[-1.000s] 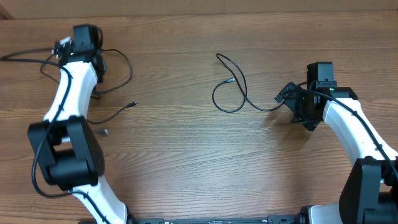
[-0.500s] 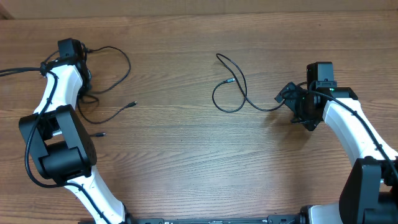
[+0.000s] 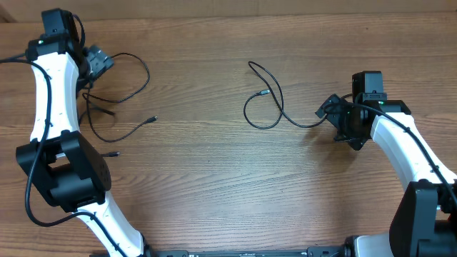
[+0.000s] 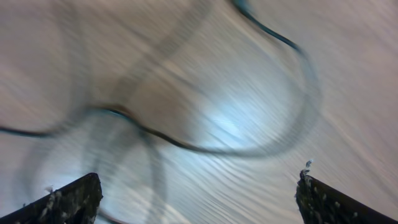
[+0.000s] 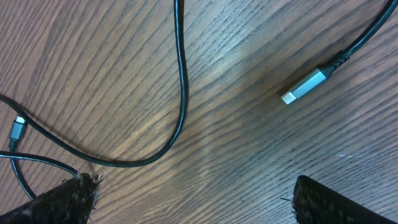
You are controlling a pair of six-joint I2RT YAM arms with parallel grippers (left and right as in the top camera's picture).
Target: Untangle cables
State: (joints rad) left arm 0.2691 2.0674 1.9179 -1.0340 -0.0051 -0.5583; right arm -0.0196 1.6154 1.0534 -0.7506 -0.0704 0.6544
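Two groups of thin black cables lie on the wooden table. The left cables [image 3: 148,75] sprawl in loose loops by my left gripper [image 3: 96,61], one plug end [image 3: 153,119] pointing right. In the blurred left wrist view a cable strand [image 4: 186,146] curves over the table beyond my left gripper [image 4: 199,202], which is open and holds nothing. The right cable [image 3: 245,111] forms a loop and runs to my right gripper [image 3: 330,108]. In the right wrist view that cable [image 5: 181,81] and a silver plug [image 5: 303,87] lie ahead of my open, empty right gripper [image 5: 196,202].
A small loose plug end [image 3: 114,153] lies beside the left arm's elbow. The left arm's own thicker black cable loops at the picture's left edge [image 3: 11,63]. Bare wood [image 3: 214,178] spans the space between the two arms.
My left gripper went from shut to open, letting go of the left cables, while the arm swung toward the far left corner. The right arm and its cable have not moved.
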